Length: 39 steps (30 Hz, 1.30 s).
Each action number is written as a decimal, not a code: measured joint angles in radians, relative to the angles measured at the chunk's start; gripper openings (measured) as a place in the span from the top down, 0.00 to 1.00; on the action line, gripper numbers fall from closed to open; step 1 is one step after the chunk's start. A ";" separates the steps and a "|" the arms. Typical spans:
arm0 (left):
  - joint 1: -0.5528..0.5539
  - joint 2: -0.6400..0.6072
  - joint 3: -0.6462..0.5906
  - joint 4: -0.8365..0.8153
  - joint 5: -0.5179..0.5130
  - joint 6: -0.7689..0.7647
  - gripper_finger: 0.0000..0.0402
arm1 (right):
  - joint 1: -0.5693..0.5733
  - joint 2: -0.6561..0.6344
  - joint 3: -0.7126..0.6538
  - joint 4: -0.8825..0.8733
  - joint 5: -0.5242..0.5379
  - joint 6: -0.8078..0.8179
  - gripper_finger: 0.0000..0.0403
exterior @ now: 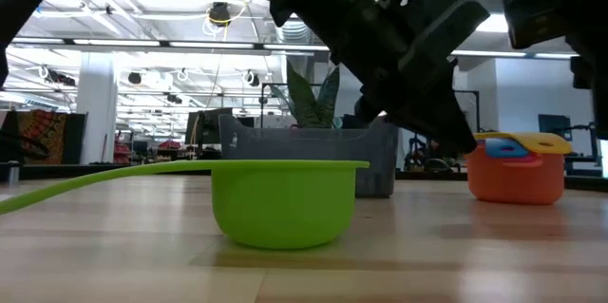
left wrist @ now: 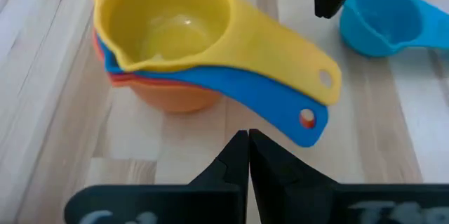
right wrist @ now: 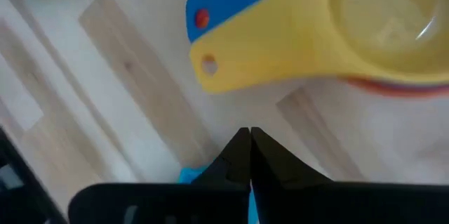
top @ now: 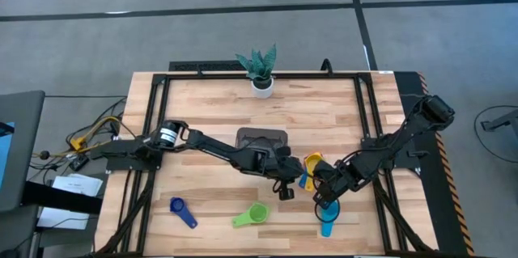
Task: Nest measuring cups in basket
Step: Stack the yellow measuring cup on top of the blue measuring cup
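A nested stack of measuring cups [top: 312, 163], yellow on top of blue, red and orange [left wrist: 168, 34], stands on the table right of the basket [top: 261, 138]. Its handles point toward the near edge. My left gripper [top: 285, 192] is shut just short of the blue handle's end [left wrist: 303, 120], with nothing between its fingers. My right gripper [top: 324, 197] is shut in the air above the bowl end of a light blue cup [left wrist: 379, 20] lying near the stack. A green cup [top: 251, 215] and a dark blue cup [top: 181, 209] lie apart near the front edge. My right gripper points steeply down, clear of the light blue cup's bowl rim [left wrist: 345, 13], on the side facing the stack. The light blue cup [right wrist: 251, 199] shows beyond the shut fingers, which do not touch it. The cup rests on the table, its handle [left wrist: 431, 10] pointing toward the near edge.
A white-potted plant [top: 261, 70] stands at the far edge, behind the basket. In the low view the green cup [exterior: 285, 203] stands in front of the basket [exterior: 266, 142]. Bare wood lies between the green and dark blue cups and along the table's right side.
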 joint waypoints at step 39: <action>0.004 0.000 -0.001 0.033 0.030 0.007 1.00 | -0.114 0.001 0.001 0.020 -0.021 -0.177 0.96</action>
